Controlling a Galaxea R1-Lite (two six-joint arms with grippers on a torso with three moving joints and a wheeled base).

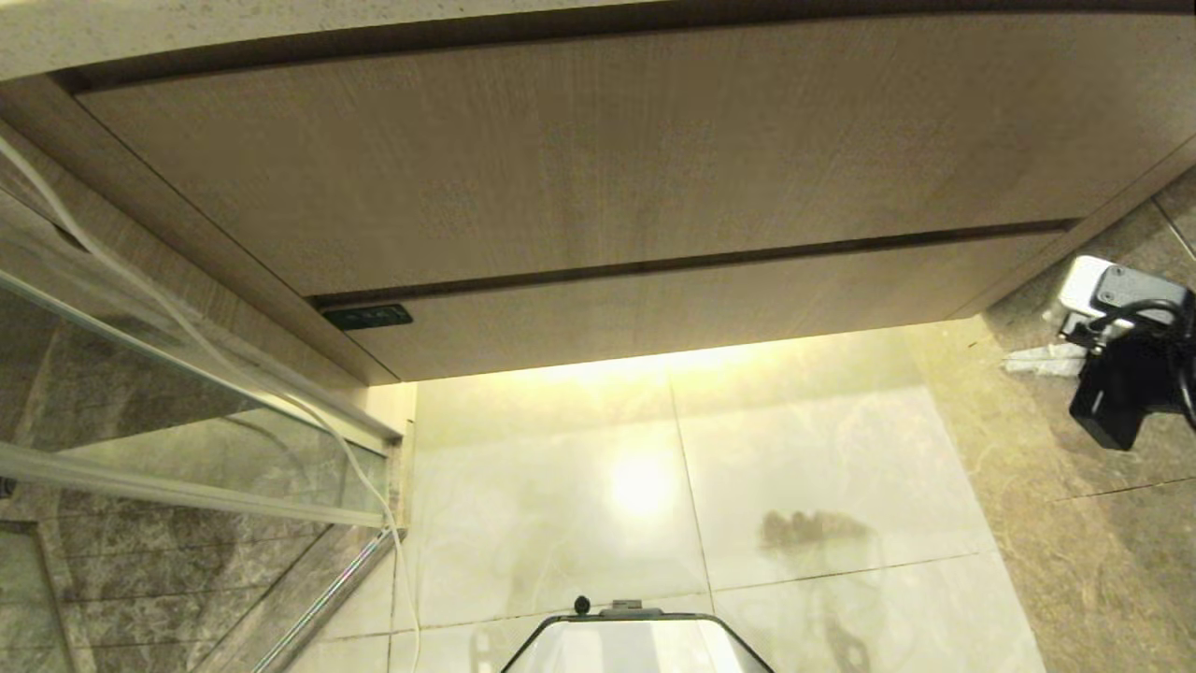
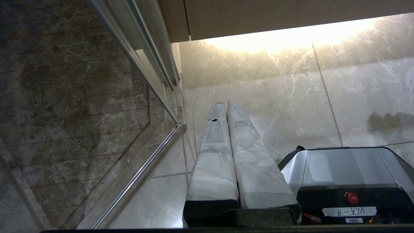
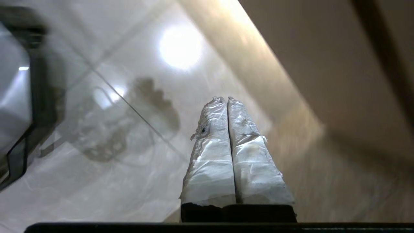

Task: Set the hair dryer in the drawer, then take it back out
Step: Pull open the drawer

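Right tool (image 3: pixel 227 100), pressed together and holding nothing, hangs over the floor (image 1: pixel 794 467) near the shut drawer (image 1: pixel 701 313); left tool (image 2: pixel 225 105) likewise closed, parked. No hair dryer in sight. Closed fingers may skid off that handleless front.
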